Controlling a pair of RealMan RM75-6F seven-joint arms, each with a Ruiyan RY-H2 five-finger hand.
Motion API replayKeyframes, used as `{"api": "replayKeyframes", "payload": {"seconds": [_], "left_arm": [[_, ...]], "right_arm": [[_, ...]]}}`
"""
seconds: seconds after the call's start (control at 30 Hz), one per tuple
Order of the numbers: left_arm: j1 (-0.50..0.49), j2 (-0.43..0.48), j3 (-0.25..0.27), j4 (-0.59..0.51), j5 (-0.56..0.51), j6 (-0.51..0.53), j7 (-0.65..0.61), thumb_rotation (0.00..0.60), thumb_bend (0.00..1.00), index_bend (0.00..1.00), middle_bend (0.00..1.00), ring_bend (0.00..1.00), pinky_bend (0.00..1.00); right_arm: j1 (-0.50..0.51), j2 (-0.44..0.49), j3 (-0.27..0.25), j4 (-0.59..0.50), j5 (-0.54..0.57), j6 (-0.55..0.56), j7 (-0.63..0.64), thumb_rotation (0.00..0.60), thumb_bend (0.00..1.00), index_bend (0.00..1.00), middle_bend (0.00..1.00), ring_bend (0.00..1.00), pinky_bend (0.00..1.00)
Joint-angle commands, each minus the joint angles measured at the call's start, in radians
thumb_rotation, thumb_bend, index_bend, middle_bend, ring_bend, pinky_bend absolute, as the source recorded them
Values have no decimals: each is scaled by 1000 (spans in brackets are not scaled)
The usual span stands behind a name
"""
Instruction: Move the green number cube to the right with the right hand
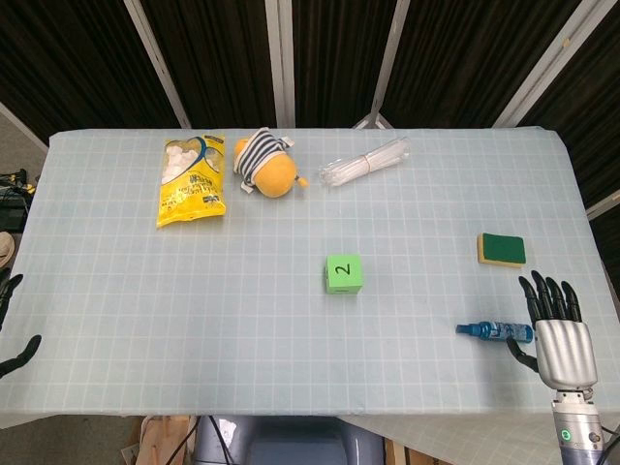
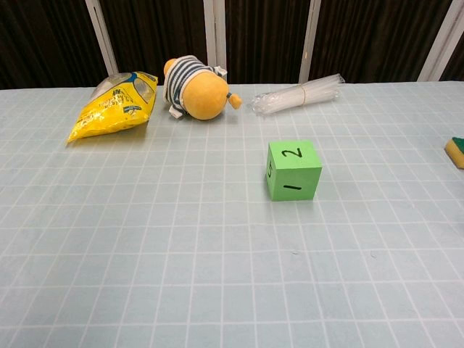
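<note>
The green number cube (image 1: 343,273) sits near the middle of the table with a 2 on its top face; in the chest view the cube (image 2: 293,170) also shows a 1 on its front. My right hand (image 1: 559,329) hovers at the table's near right edge, fingers spread and holding nothing, well to the right of the cube. Only the dark fingertips of my left hand (image 1: 12,325) show at the far left edge, apart and empty. Neither hand appears in the chest view.
A small blue bottle (image 1: 495,331) lies just left of my right hand. A green and yellow sponge (image 1: 501,249) lies at the right. At the back are a yellow snack bag (image 1: 191,180), a striped plush toy (image 1: 264,165) and a bundle of clear straws (image 1: 366,163).
</note>
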Motion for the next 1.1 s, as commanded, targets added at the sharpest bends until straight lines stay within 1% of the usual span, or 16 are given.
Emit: {"api": "replayKeyframes", "payload": {"seconds": [0.03, 0.43, 0.63, 0.77, 0.93, 1.03, 1.1], "left_arm": [[0, 1, 0, -1, -2, -1, -2, 600, 361, 9, 0, 0, 0], [11, 6, 3, -9, 10, 20, -10, 600, 361, 10, 0, 0, 0], [6, 7, -1, -12, -2, 8, -13, 600, 361, 9, 0, 0, 0], [14, 6, 3, -5, 20, 32, -20, 600, 361, 10, 0, 0, 0], [17, 12, 0, -6, 5, 29, -38, 600, 361, 9, 0, 0, 0], [19, 15, -6, -5, -7, 32, -52, 600, 361, 9, 0, 0, 0], [18, 15, -9, -4, -16, 27, -52, 600, 361, 9, 0, 0, 0]], "right_arm": [[-1, -2, -1, -2, -6, 0, -4, 600, 235, 73, 41, 3, 0], [-14, 5, -6, -23, -6, -11, -18, 600, 235, 73, 41, 3, 0], [-16, 9, -6, -22, -1, -25, -17, 600, 234, 73, 41, 3, 0], [-17, 12, -4, -25, -6, -26, 2, 600, 235, 73, 41, 3, 0], [-17, 14, -1, -27, -19, -23, 21, 600, 234, 73, 41, 6, 0], [-4, 27, 7, -49, -22, -38, 25, 600, 234, 73, 42, 24, 0], [25, 54, 23, -85, -18, -77, 10, 600, 234, 73, 43, 28, 0]]}}
